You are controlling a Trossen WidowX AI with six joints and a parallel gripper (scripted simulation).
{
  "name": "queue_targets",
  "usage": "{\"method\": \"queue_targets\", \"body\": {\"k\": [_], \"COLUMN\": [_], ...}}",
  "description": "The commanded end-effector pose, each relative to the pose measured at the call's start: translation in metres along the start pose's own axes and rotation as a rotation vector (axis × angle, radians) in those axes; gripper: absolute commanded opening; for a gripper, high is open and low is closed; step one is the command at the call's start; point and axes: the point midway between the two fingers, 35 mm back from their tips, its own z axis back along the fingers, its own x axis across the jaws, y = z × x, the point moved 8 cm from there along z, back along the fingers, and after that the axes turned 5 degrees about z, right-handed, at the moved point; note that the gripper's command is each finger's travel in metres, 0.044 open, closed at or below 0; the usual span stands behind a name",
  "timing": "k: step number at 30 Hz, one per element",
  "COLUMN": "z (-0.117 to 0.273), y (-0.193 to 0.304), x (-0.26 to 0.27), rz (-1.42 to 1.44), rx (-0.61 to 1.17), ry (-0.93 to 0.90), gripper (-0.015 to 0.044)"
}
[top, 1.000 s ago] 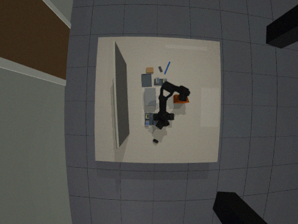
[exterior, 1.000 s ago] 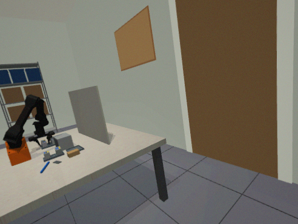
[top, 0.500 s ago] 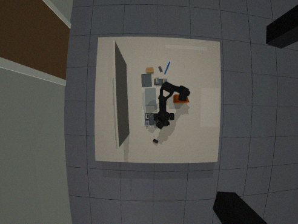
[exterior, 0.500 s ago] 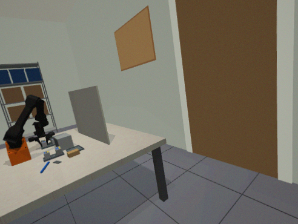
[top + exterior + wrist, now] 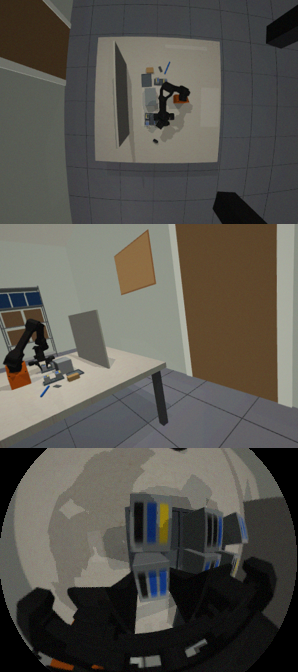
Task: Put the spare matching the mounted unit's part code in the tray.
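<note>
Worktop (image 5: 194,142): pale square surface carrying everything; its far edge is cut off in the exterior view.
Panel (image 5: 122,94): tall grey board standing upright along one side of the worktop, well apart from the arm.
Arm (image 5: 165,101): black, reaching from its orange base (image 5: 181,99) to the spares; it covers part of them from above.
Mounted unit (image 5: 151,100): grey block between the two spare groups; its back and any printed code cannot be made out.
Tray (image 5: 146,80): grey square just beside the mounted unit, near a small tan block (image 5: 149,70).
Pincer (image 5: 170,551): open above the spares, over the worktop; the fingers are dark and blurred in the wrist view.
Spare (image 5: 152,530): grey block with black, blue and yellow stripes on its face, lying on the worktop beside the mounted unit, well apart from the tray; its long axis cannot be told, and no code is legible.
Second spare (image 5: 160,81): lies beside the tray.
Blue pen (image 5: 167,68): lies slanted, near the tan block.
Dark puck (image 5: 155,141): small, alone, near the spare.
</note>
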Motion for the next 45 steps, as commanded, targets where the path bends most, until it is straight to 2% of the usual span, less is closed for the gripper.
{"method": "queue_targets", "body": {"k": [1,4,13,20,30,35,45], "z": [0.0,0.01,0.075,0.082,0.149,0.155,0.169], "y": [0.0,-0.001,-0.001,-0.002,-0.002,0.002,0.048], "x": [0.0,-0.001,0.0,0.0,0.002,0.0,-0.05], "rz": [0.0,0.001,0.006,0.012,0.008,0.01,0.028], "rx": [0.0,-0.001,-0.001,-0.001,-0.003,-0.007,-0.061], "ry": [0.001,0.001,0.002,0.008,0.001,0.001,0.007], "gripper": [0.0,0.0,0.0,0.0,0.0,0.0,0.0]}}
